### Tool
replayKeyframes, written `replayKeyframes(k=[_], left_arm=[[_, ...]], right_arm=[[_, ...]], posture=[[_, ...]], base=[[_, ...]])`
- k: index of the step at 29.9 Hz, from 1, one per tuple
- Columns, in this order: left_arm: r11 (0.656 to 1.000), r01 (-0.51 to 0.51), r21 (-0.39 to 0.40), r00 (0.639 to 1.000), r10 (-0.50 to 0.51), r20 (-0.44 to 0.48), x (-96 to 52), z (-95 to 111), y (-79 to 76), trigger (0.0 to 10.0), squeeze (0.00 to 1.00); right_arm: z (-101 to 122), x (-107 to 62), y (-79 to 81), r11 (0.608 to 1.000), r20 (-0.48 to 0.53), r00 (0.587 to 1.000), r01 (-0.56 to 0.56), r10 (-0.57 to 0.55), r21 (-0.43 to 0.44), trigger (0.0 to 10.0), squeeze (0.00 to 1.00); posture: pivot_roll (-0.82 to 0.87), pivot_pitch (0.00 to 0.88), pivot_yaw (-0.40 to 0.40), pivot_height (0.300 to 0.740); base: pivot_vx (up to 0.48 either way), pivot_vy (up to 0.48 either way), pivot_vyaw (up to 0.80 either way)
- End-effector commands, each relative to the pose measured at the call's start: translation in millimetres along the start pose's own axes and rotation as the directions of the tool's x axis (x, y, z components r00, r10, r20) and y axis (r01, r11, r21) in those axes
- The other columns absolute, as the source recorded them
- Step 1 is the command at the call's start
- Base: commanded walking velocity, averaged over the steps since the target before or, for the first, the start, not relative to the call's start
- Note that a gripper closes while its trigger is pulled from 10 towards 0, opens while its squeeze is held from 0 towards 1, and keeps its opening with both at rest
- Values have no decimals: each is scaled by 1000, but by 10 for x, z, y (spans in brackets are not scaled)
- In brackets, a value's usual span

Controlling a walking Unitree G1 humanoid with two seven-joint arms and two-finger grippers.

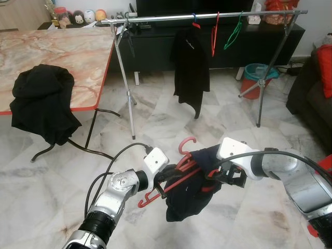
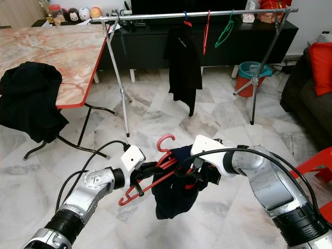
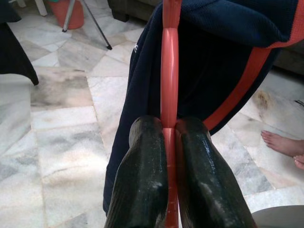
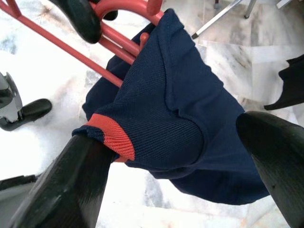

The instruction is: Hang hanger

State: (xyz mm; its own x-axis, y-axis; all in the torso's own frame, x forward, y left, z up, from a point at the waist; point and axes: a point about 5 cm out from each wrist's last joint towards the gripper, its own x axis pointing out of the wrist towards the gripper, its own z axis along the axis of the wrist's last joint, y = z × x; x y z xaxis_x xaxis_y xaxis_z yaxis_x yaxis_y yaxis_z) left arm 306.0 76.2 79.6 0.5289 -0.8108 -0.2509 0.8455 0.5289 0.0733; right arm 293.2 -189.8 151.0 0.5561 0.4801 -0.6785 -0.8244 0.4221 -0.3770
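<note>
A red hanger [image 1: 179,170] carries a navy garment with red trim [image 1: 187,199] low over the floor in front of me. My left gripper [image 1: 165,179] is shut on the hanger's bar, and the left wrist view shows both fingers [image 3: 142,180] pinching it. At the garment's right side, my right gripper [image 1: 220,179] stands open with its fingers [image 4: 71,185] wide apart. The cloth [image 4: 190,109] lies between them, its red cuff draped on one finger. The silver clothes rail [image 1: 207,18] stands well ahead.
A black garment [image 1: 191,67], a red hanger [image 1: 214,33] and a green hanger [image 1: 233,36] hang on the rail. At the left is a marble table [image 1: 62,52] with black clothes [image 1: 44,101]. A bucket [image 1: 257,78] and sofa [image 1: 311,88] lie right. A person's foot [image 3: 285,142] is nearby.
</note>
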Motion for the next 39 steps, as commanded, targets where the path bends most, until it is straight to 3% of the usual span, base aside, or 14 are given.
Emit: replayKeyframes(k=[1,6,10,11,12,14,22,25,36,39], left_arm=[[1000,-15,-3,1000,16,23,-22,40,39,10000,0],[1000,-13,-2,1000,13,22,-21,39,37,10000,0],[1000,-12,0,1000,12,20,-22,38,36,10000,0],[1000,-11,0,1000,11,19,-23,36,35,10000,0],[1000,-11,0,1000,11,18,-24,34,34,10000,0],[1000,-9,-2,1000,9,17,-25,29,32,10000,0],[1000,-6,-3,1000,6,16,-25,27,29,10000,0],[1000,-2,-4,1000,2,15,-25,26,25,10000,0],[1000,4,-4,1000,-4,12,-35,24,28,10000,0],[1000,4,-4,1000,-4,11,-41,22,31,10000,0]], right_arm=[[49,-19,-14,1000,52,999,6,-7,22,10000,1000],[197,-17,-73,996,160,985,49,-60,77,10000,1000],[245,-8,-134,990,184,976,103,-120,98,10000,1000],[283,-5,-159,986,208,967,122,-144,113,10000,792],[319,-2,-149,986,234,962,112,-138,123,10000,0],[429,-3,-34,993,316,947,23,-59,115,10000,0],[403,-11,78,995,325,946,-44,11,93,10000,0],[341,-36,185,990,295,950,-124,101,61,10000,0],[32,-110,362,974,92,969,-226,228,-26,10000,0],[41,-118,322,983,106,977,-183,185,-20,10000,0]], posture=[[-36,62,-4,740],[-36,61,-4,740],[-34,61,-5,740],[-34,61,-5,740],[-34,61,-5,740],[-33,61,-6,740],[-33,61,-6,740],[-37,62,-6,740],[-37,66,-3,740],[-38,67,1,740]], base=[[0,0,0],[0,0,0],[0,0,0],[0,0,0],[0,0,0],[0,0,0],[0,0,0],[0,0,0],[0,0,0],[0,0,0]])
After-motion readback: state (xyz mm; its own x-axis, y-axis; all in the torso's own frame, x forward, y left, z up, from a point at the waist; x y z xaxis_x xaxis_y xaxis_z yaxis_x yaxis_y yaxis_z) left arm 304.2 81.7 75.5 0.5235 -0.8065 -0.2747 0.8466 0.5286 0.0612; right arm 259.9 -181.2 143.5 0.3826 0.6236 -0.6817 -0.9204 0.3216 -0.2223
